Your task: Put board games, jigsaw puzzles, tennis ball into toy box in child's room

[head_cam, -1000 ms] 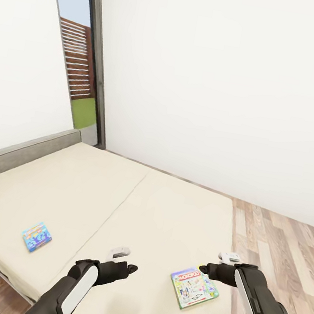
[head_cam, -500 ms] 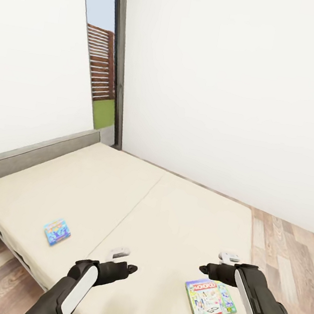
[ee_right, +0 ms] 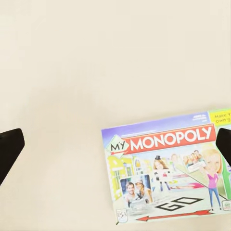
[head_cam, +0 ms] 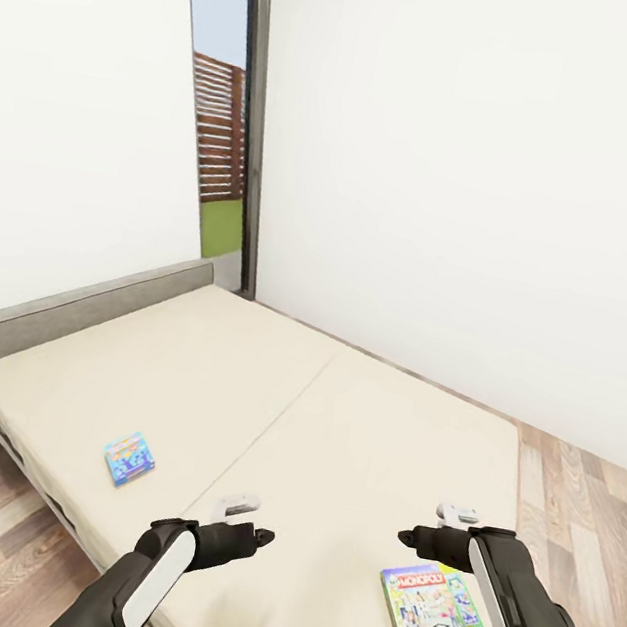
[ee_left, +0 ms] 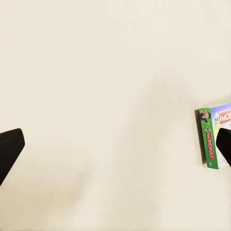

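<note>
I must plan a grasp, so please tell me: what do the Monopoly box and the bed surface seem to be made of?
Monopoly box: likely printed cardboard with a smooth finish, judging by its flat shape, sharp corners and colourful artwork.
Bed surface: seemingly a matte cream fabric mattress, plain and without shine; softness cannot be judged.

1. Pale green-and-white flat printed "My Monopoly" board-game box (head_cam: 431, 608) (ee_right: 166, 175) (ee_left: 214, 137) lies face up on the cream bed mattress (head_cam: 336, 428), near its right foot corner.
2. Smaller blue flat board-game box (head_cam: 129, 456) lies flat near the mattress's left edge, well apart from the first.
</note>
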{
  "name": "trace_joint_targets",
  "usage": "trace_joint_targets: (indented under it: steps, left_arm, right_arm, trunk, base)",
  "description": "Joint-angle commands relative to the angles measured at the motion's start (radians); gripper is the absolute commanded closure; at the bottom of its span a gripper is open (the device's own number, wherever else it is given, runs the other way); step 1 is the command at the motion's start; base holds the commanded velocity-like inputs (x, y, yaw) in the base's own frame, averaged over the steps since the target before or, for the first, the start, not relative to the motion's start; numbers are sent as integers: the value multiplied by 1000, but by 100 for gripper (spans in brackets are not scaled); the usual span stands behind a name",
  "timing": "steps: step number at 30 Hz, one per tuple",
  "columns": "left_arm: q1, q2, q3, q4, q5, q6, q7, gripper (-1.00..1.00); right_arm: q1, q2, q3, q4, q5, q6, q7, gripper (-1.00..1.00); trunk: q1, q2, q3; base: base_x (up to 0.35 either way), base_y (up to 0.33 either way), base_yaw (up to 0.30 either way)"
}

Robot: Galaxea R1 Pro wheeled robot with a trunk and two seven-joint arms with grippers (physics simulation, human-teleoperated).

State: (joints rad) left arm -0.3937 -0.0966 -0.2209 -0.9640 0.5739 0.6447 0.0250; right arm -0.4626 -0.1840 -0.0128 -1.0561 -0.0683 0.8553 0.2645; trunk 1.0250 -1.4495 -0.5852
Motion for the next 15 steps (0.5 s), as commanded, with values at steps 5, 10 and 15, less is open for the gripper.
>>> trace_joint_targets:
  steps: [5, 10, 15]
  left_arm:
    - [-1, 0, 0, -1, 4, 4, 3, -100]
    - [-1, 0, 0, -1, 4, 4, 3, -100]
    - [-1, 0, 0, -1, 4, 4, 3, -100]
  right_arm:
    - [-1, 0, -1, -1, -7, 5, -1, -100]
    - [-1, -1, -1, -1, -7, 5, -1, -100]
    - [-1, -1, -1, -1, -7, 5, -1, -100]
  trunk:
    - [0, -1, -1]
    - [0, -1, -1]
    - [0, -1, -1]
  base:
    - [0, 0, 26]
    - [0, 0, 14]
    - [0, 0, 7]
